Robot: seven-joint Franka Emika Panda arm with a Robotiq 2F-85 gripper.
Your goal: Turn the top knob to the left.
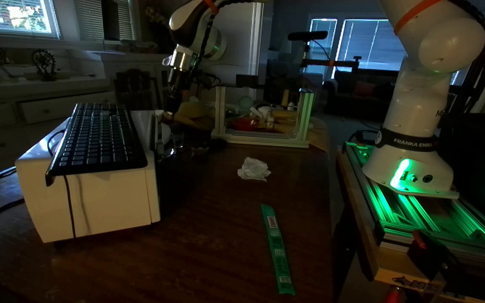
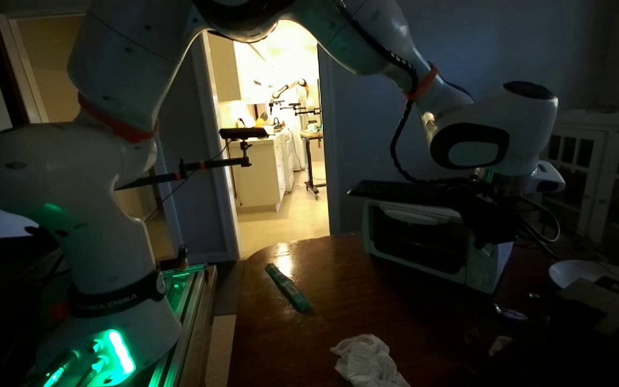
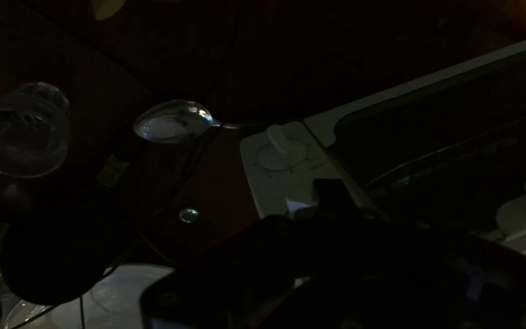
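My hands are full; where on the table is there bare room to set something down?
Bare table lies between the oven and the green strip, with a smaller gap from strip to crumpled plastic. It is crowded past the oven's visible knob, where spoon, clear cup and white dish gather.

I find my arm (image 1: pixel 413 101) stationed in a home, as evidenced by blinds (image 1: pixel 371 44) at the windows (image 1: pixel 30 17), a dark sofa (image 1: pixel 362 108) bearing a reddish cushion (image 1: pixel 364 88), white built-in drawers (image 1: pixel 57 110), a wooden table (image 1: pixel 209 252) and, through a lit doorway (image 2: pixel 230 236), pale kitchen-style cabinets (image 2: pixel 258 180).
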